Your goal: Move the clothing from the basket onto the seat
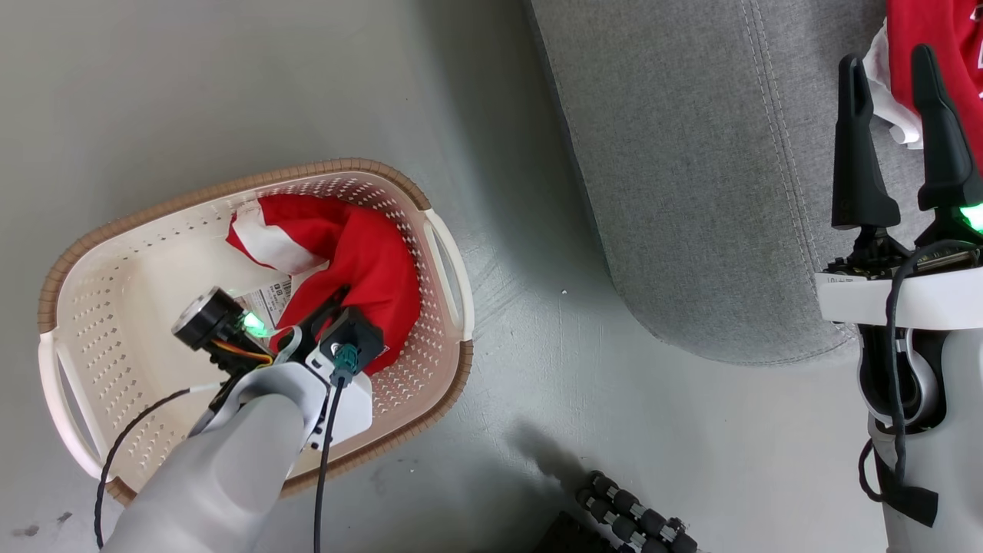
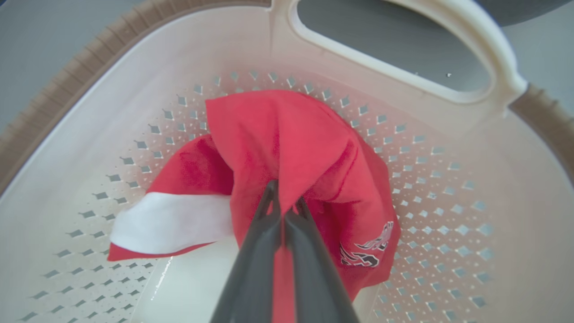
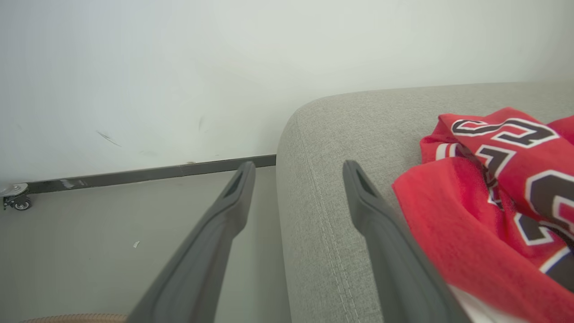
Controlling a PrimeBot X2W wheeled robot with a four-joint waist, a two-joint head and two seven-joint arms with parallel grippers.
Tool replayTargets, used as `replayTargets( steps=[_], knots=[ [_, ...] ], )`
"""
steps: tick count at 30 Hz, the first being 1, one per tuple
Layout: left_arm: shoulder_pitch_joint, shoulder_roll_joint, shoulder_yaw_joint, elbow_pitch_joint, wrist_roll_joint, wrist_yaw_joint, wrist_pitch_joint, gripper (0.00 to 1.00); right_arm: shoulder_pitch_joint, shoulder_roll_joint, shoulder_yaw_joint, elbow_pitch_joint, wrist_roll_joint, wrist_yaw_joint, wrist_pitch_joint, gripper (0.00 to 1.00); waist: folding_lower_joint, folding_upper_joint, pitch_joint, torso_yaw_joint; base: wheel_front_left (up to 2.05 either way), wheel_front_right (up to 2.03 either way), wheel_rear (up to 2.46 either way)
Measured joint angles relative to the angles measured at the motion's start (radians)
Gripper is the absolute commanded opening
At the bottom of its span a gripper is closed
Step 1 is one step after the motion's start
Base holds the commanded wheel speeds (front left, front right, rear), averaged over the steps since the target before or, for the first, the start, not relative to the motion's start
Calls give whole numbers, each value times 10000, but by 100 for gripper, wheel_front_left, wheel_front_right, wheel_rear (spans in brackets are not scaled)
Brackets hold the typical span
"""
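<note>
A red jersey (image 1: 361, 246) with a white band lies bunched against the right wall of the cream basket (image 1: 153, 207) on the floor. My left gripper (image 1: 335, 296) reaches down into the basket. In the left wrist view the left gripper (image 2: 284, 197) is shut on a fold of the jersey (image 2: 291, 134), with the perforated basket wall (image 2: 134, 89) around it. Another red jersey (image 1: 937, 38) with outlined numbers lies on the grey seat (image 1: 691, 153). My right gripper (image 1: 887, 57) hangs open over the seat's edge, just left of that jersey (image 3: 493, 179). The right gripper (image 3: 299, 166) holds nothing above the seat (image 3: 358, 116).
Grey floor separates basket and seat. A paper label (image 1: 269, 296) lies on the basket's bottom. A black ribbed object (image 1: 630, 522) sits at the lower edge. A white wall with a dark baseboard (image 3: 134, 175) and a caster wheel (image 3: 15, 197) stand beyond the seat.
</note>
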Motion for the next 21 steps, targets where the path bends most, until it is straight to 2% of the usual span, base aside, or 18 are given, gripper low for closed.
replayTargets(
  steps=[10, 15, 21],
  knots=[
    [-192, -44, 36, -351, -88, 4, -368, 0, -361, -2, 58, 35, -17, 0, -2, 100, 0, 0, -184, 180, 0, 0, 0],
    [-192, -67, 81, -698, -169, 10, -502, 0, -402, -6, 648, 153, -594, 0, -2, 100, 0, 0, -353, 332, 0, 0, 0],
    [-181, -71, 316, -1285, -337, 192, -619, 0, -401, -10, 771, 408, -972, 0, -4, 100, -1, 0, -632, 541, 0, 0, 0]
  ],
)
